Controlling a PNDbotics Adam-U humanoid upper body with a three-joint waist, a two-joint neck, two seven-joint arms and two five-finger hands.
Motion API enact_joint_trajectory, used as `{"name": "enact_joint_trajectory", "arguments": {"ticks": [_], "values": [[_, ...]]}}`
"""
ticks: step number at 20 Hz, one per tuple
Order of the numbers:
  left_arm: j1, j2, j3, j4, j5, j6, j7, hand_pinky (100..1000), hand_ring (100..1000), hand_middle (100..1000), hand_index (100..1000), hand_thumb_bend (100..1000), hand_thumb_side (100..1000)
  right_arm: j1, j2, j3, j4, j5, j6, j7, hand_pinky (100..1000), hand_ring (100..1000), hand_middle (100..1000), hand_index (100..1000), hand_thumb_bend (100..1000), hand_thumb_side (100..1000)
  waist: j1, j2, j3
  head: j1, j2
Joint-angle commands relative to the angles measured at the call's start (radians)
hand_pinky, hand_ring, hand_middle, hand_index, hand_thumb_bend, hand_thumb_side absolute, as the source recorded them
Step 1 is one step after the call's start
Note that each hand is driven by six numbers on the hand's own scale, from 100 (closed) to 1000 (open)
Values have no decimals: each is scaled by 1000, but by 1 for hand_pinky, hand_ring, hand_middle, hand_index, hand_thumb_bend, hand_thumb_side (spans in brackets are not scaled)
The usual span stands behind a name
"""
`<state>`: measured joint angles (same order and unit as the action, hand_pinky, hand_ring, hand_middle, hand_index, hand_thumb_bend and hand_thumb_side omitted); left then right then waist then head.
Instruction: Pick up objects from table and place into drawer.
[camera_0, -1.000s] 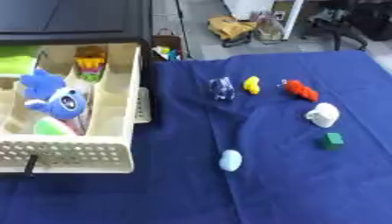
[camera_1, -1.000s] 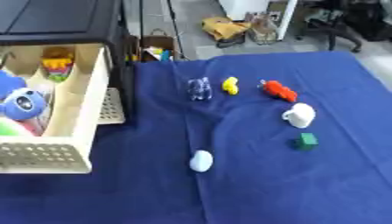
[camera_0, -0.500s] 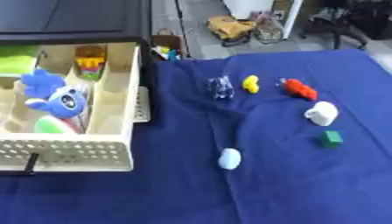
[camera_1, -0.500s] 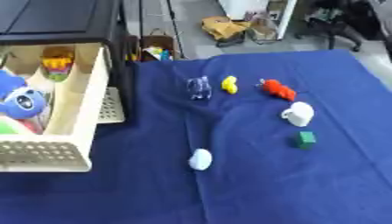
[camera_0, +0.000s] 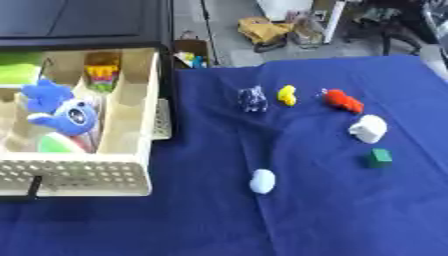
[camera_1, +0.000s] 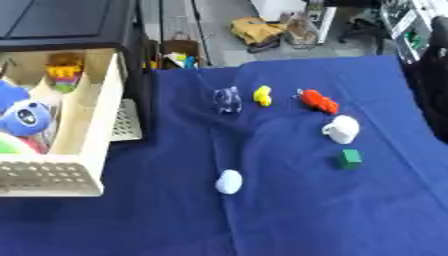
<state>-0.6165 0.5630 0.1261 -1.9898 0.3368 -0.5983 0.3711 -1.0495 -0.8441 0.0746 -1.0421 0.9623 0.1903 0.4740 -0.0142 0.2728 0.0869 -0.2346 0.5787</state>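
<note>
The cream drawer (camera_0: 79, 172) stands pulled out of a black cabinet (camera_0: 83, 22) at the left. It holds a blue plush toy (camera_0: 59, 112), something green (camera_0: 54, 143) and a colourful stacked toy (camera_0: 102, 71). On the blue cloth lie a small dark blue and white figure (camera_0: 252, 99), a yellow toy (camera_0: 287, 94), a red toy (camera_0: 343, 101), a white cup-like thing (camera_0: 368, 128), a green cube (camera_0: 379, 157) and a pale egg-shaped thing (camera_0: 262, 181). A dark blurred shape shows at the upper right, and whether it is my right hand I cannot tell; my left hand does not show.
The blue cloth (camera_0: 324, 220) covers the table up to the drawer's side. A dark blurred shape stands at the right edge of the right eye view; what it is I cannot tell. Boxes and clutter (camera_0: 262, 30) lie on the floor beyond the far edge.
The things on the cloth and in the drawer have not moved. The dark blurred shape has come in at the right edge of the right eye view.
</note>
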Motion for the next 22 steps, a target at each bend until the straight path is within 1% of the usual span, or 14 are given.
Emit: {"name": "enact_joint_trajectory", "arguments": {"ticks": [1, 2, 4, 8, 9, 10, 17, 22], "values": [[-13, 23, 5, -10, 1, 0, -2, 380, 490, 561, 701, 180, 994, -24, -13, -8, 29, 25, -6, 25, 897, 945, 878, 992, 713, 985, 2, -15, 1, -2, -10], [-13, 22, 5, -10, 1, 1, -2, 380, 490, 561, 701, 179, 993, -25, -8, -9, 39, 28, -4, 29, 897, 946, 878, 991, 726, 964, 2, -15, 2, -3, -11], [-14, 21, 4, -10, 1, 2, -1, 380, 490, 561, 701, 178, 994, -26, 2, -6, 60, 36, -3, 35, 899, 951, 887, 990, 703, 963, 2, -14, 4, -4, -13], [-18, 19, 3, -10, 2, 2, -2, 380, 490, 561, 701, 178, 994, -27, 29, 11, 108, 63, -6, 55, 900, 956, 895, 989, 691, 942, 5, -13, 9, -8, -17], [-18, 18, 3, -10, 2, 1, -2, 380, 490, 561, 701, 178, 994, -27, 35, 12, 115, 68, -7, 59, 901, 956, 893, 989, 718, 891, 5, -13, 10, -9, -18], [-18, 18, 3, -10, 2, 1, -2, 380, 490, 561, 701, 178, 994, -26, 39, 11, 121, 71, -6, 61, 901, 957, 894, 989, 695, 932, 6, -12, 11, -9, -19], [-21, 16, 4, -10, 2, 2, -2, 379, 490, 562, 702, 177, 994, -6, 40, 2, 150, 93, 18, 70, 904, 961, 894, 979, 705, 918, 6, -6, 11, -7, -23], [-22, 16, 5, -10, 1, 1, -1, 380, 490, 562, 702, 178, 994, 18, 34, -4, 164, 104, 50, 68, 897, 950, 854, 951, 701, 901, 7, -5, 13, -5, -26]]}}
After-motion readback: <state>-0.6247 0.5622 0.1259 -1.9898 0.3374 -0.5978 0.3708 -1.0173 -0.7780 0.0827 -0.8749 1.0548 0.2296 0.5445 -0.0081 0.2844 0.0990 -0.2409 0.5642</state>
